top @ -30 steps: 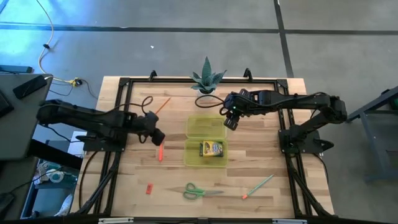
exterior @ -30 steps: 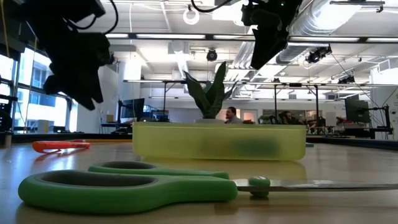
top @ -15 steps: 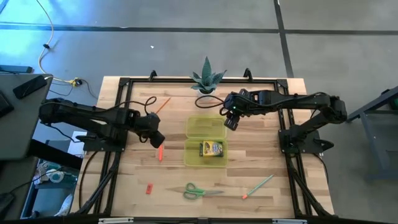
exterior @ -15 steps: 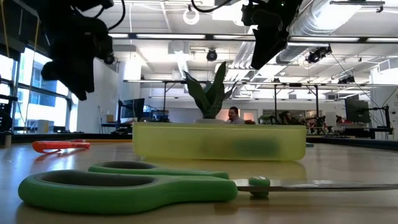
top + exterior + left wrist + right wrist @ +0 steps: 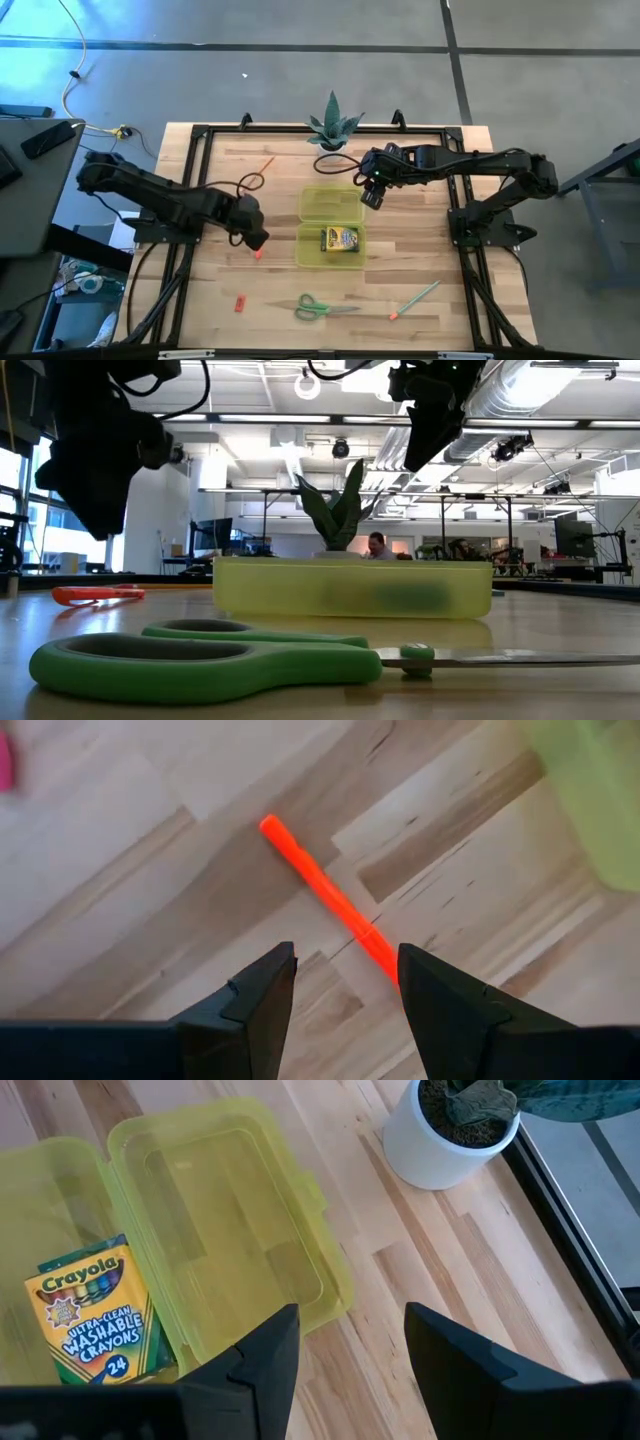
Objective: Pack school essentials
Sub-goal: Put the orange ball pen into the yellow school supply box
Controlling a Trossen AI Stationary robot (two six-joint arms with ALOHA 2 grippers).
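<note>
Orange-red pen: lay flat on the wooden tabletop, just left of the open yellow-green case, not yet packed. Left end effector: hovered directly above the pen, fingers part open and empty, straddling its near end. Step in hand, as judged: the approach to grasp this pen. Next move would call for a descent until the fingers flank the barrel, a closing across it, then a lift and carry to the case.

Case: lid open, holding a crayon box in one half; other half bare.

Remaining loose items: green scissors and a green pencil near the front edge, a red eraser front left, an orange pencil at the back.

Right end effector: waited above the case's far side, near the potted plant, fingers apart, holding nothing.
</note>
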